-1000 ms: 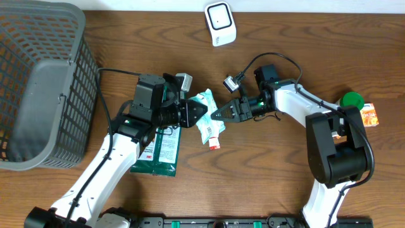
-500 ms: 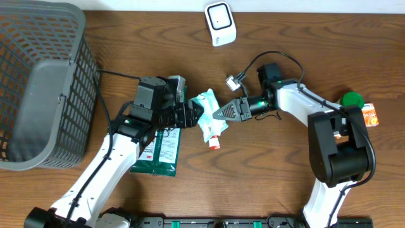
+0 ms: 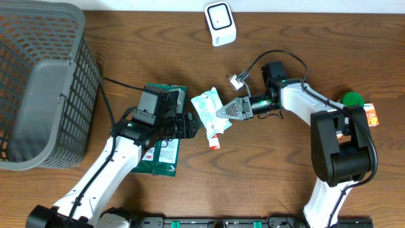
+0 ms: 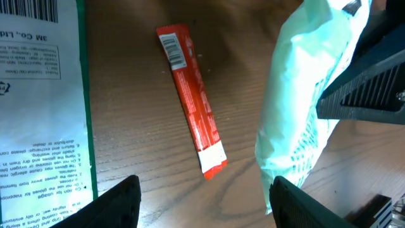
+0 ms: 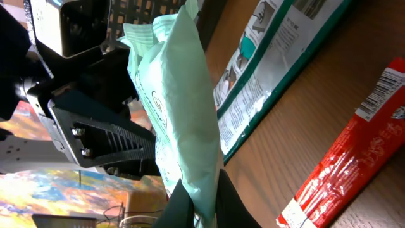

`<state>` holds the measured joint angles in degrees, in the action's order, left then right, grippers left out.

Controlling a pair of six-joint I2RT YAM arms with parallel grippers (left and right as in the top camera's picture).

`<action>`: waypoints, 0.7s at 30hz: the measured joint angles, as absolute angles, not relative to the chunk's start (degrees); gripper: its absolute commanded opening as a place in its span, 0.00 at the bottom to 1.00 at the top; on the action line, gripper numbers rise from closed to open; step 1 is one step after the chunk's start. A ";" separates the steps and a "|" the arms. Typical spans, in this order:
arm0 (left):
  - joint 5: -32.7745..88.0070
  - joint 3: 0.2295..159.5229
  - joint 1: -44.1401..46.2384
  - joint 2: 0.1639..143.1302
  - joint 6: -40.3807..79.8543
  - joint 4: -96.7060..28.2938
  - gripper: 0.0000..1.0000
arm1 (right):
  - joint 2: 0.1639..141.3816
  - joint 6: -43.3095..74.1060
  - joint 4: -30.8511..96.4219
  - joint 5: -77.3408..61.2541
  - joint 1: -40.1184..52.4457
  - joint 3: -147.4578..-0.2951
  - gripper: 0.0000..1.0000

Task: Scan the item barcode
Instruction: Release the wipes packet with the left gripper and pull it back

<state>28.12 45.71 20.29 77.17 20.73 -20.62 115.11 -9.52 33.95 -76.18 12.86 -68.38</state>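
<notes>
surface: a brown wood-grain table (image 3: 126,38) is filling the overhead view, with a pale strip of wall running along its far edge and a black rail along its near edge. in the right wrist view a blurred patch of orange and blue is showing behind the arms; cannot tell what it is.

task item: a mint-green pouch (image 3: 207,106) is sitting near the table's centre, between the two arms. the right gripper (image 3: 223,112) is pinching its edge with both fingers clamped tight, and the right wrist view is showing the pouch edge-on and upright. cannot tell whether its lower end is touching the wood.

the left gripper (image 3: 192,125) is sitting just beside the pouch on its left, fingers spread and gripping nothing.

a white scanner (image 3: 219,23) is standing at the far edge, well apart from the pouch.

a red stick sachet (image 4: 191,96) is lying flat on the wood just below the pouch, with a barcode at one end. a green-and-white printed packet (image 3: 161,152) is lying flat under the left arm. a grey mesh basket (image 3: 38,88) is occupying the far left corner. a green round cap (image 3: 350,99) and a small orange box (image 3: 369,115) are sitting together at the right edge.
</notes>
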 measured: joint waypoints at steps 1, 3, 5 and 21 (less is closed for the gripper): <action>28.10 45.65 20.29 77.17 20.73 -20.60 0.66 | 115.11 -9.50 33.98 -76.14 12.86 -68.38 0.01; 28.10 45.65 20.29 77.17 20.73 -20.56 0.66 | 115.11 -9.50 34.02 -76.27 12.88 -68.38 0.01; 28.10 45.65 20.29 77.17 20.73 -20.56 0.66 | 115.11 -9.50 34.04 -76.60 12.91 -68.38 0.01; 28.12 45.65 24.03 77.17 21.19 -20.56 0.66 | 115.11 -9.50 33.32 -77.32 14.87 -68.38 0.01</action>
